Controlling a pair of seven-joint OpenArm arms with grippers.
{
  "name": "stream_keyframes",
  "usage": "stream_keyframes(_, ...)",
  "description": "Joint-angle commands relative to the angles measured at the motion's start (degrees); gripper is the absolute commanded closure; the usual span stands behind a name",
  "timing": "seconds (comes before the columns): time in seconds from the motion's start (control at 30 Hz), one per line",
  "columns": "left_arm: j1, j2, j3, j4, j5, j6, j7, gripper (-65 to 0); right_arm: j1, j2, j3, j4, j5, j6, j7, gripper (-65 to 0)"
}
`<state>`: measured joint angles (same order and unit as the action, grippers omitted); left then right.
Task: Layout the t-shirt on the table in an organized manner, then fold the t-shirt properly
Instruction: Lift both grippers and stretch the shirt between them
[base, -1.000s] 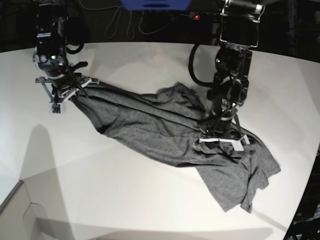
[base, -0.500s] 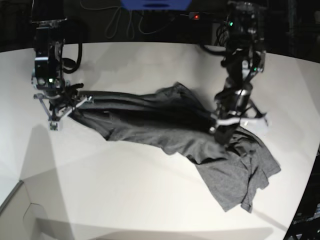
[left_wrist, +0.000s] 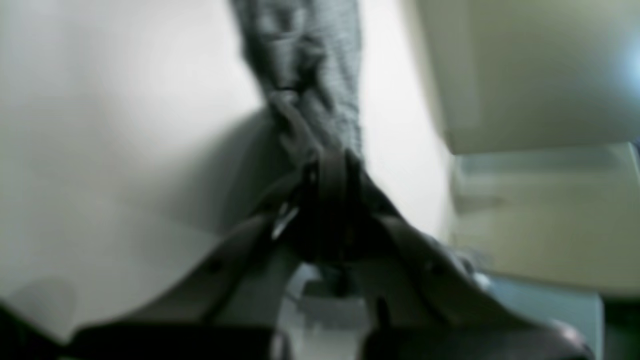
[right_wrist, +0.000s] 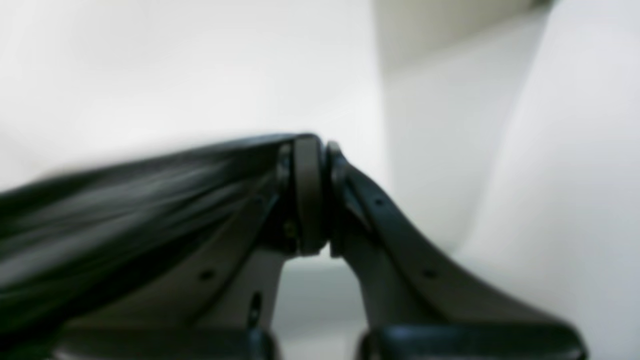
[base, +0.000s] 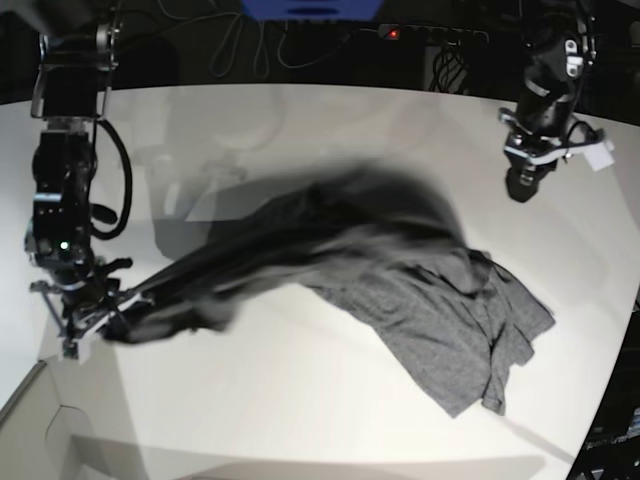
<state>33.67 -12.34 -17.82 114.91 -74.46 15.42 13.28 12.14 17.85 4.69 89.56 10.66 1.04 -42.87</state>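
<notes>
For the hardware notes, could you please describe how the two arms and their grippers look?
Both arms are black, with black cables looping beside them. A small green light glows on the right arm. The left gripper and right gripper have dark, curved fingers dotted with small holes. The left arm's wrist carries white parts.

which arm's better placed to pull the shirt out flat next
Right, probably. The right gripper is shut on the t-shirt well above the table, with cloth stretched from it; the left gripper is raised high near the far side.
</notes>
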Motion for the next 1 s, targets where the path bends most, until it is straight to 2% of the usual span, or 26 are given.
stream_keyframes(0.0, 0.5, -0.5, 0.3, 0.9, -2.9, 0.3, 0.0, -0.4, 1.3, 1.1, 1.2, 2.2, -0.1, -0.7, 1.4, 0.0)
stream_keyframes(0.2, 0.4, -0.5, 5.9, -2.8, -2.8, 0.3, 0.0, -0.4, -2.7, -1.2, 7.5, 9.8, -0.1, -0.7, 1.6, 0.0)
stream_keyframes(0.37, -2.0, -0.8, 8.6, -5.5, -2.8, 0.3, 0.0, -0.4, -7.4, -1.3, 7.8, 7.3, 0.1, -0.7, 3.8, 0.0)
stream_keyframes(0.6, -7.2, -0.8, 10.8, -5.9, -3.0, 0.7, 0.0, -0.9, -8.1, -1.0, 8.0, 3.8, -0.1, -0.7, 4.0, 0.0)
stream_keyframes(0.73, -10.4, -0.8, 11.2, -7.6, -3.1, 0.8, 0.0, -1.0, -8.2, 0.0, 7.7, 3.9, -0.1, -0.7, 0.1, 0.0)
stream_keyframes(0.8, -12.5, -0.8, 11.2, -8.8, -3.1, 0.8, 0.0, -1.0, -8.2, 0.2, 7.7, 4.0, -0.1, -0.6, -1.0, -2.5)
stream_keyframes(0.87, -15.0, -0.8, 11.5, -10.7, -3.1, 0.8, 0.0, -3.5, -8.3, 0.3, 7.6, 4.0, -0.1, -0.6, -1.7, -7.7)
stream_keyframes(0.97, -19.5, -0.9, 11.5, -13.9, -3.1, 0.8, 0.0, -16.7, -8.5, 0.9, 7.6, 4.1, -0.1, 1.8, -2.8, -16.1)
